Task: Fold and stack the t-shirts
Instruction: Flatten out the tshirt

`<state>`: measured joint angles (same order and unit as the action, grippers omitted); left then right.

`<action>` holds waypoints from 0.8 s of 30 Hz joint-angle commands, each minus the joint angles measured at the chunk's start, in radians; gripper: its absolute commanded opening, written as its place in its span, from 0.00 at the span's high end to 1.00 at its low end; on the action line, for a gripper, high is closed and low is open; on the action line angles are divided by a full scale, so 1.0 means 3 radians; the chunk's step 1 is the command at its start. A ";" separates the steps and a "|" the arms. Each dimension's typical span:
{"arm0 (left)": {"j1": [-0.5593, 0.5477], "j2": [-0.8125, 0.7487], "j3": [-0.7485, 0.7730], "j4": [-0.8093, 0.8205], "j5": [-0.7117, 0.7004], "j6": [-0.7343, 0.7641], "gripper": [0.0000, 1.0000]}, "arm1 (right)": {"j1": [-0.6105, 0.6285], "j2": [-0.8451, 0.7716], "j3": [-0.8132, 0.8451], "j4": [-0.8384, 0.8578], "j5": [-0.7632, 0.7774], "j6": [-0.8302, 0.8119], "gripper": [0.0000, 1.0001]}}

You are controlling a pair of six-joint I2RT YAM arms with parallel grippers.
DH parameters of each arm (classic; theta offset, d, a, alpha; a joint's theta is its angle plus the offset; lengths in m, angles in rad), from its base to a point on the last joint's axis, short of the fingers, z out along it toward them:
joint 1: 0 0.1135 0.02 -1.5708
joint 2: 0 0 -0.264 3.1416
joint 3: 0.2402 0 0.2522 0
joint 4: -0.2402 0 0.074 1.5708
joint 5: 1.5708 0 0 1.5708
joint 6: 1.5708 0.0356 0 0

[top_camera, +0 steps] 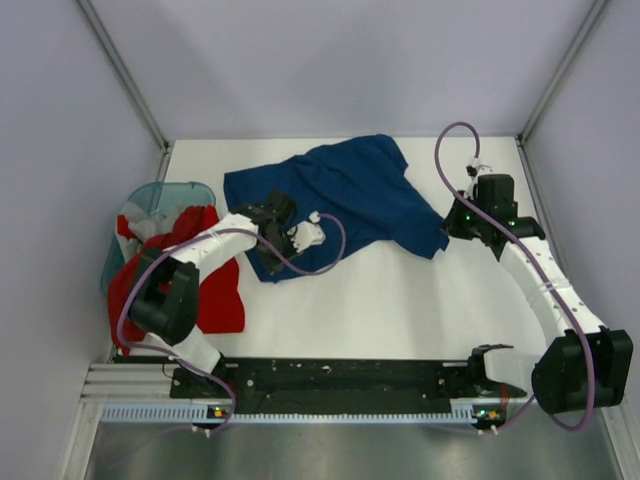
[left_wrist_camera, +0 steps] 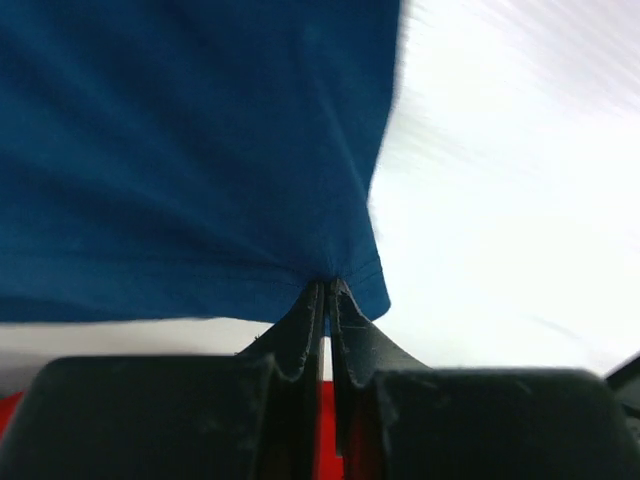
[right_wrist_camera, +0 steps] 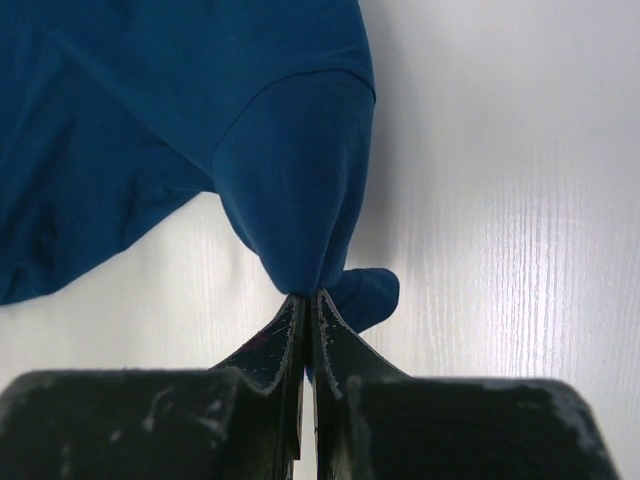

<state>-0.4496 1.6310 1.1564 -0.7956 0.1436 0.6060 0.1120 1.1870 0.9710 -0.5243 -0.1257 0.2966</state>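
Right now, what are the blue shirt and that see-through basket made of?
The blue shirt looks like soft, matte knit cloth: it drapes and puckers into folds. The basket seems to be smooth teal plastic, since its wall is see-through.

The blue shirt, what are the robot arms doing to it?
Both arms are holding the blue shirt, which lies crumpled on the white table. The left claw pinches its edge on one side, and the right claw pinches what looks like a sleeve on the other. A red shirt lies by the teal basket. Nothing is folded yet.
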 commanded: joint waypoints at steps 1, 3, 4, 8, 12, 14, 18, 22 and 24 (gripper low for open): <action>-0.0280 -0.0042 -0.0393 -0.0099 0.0237 0.0051 0.93 | -0.0051 -0.0071 0.0041 0.0040 -0.0021 -0.0038 1.00; -0.0347 -0.0001 -0.0449 -0.0079 0.0278 0.0056 0.91 | -0.0051 -0.0070 0.0046 0.0035 -0.0021 -0.0038 1.00; -0.0373 0.0004 -0.0470 -0.0068 0.0278 0.0051 0.89 | -0.0056 -0.0070 0.0051 0.0035 -0.0021 -0.0038 1.00; -0.0419 -0.0067 -0.0470 -0.0068 0.0278 0.0041 0.83 | -0.0056 -0.0076 0.0046 0.0035 -0.0016 -0.0048 1.00; -0.0439 -0.0139 -0.0470 -0.0150 0.0283 0.0056 0.76 | -0.0056 -0.0070 0.0036 0.0030 0.0005 -0.0058 1.00; -0.0434 -0.0124 -0.0490 -0.0171 0.0242 0.0031 0.76 | -0.0051 -0.0081 0.0041 0.0035 0.0000 -0.0058 1.00; -0.0434 -0.0032 -0.0557 0.0043 -0.0165 -0.0117 0.77 | -0.0051 -0.0076 0.0036 0.0040 0.0000 -0.0063 1.00; -0.0434 0.0035 -0.0516 -0.0002 -0.0167 -0.0189 0.85 | -0.0056 -0.0070 0.0041 0.0035 0.0000 -0.0073 1.00; -0.0439 -0.0037 -0.0511 0.0003 -0.0157 -0.0194 0.84 | -0.0056 -0.0070 0.0031 0.0035 0.0010 -0.0073 1.00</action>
<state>-0.5777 1.6367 1.0000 -0.8074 0.1139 0.5732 0.1085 1.1870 0.9707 -0.5247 -0.1261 0.2882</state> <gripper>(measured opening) 0.154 0.008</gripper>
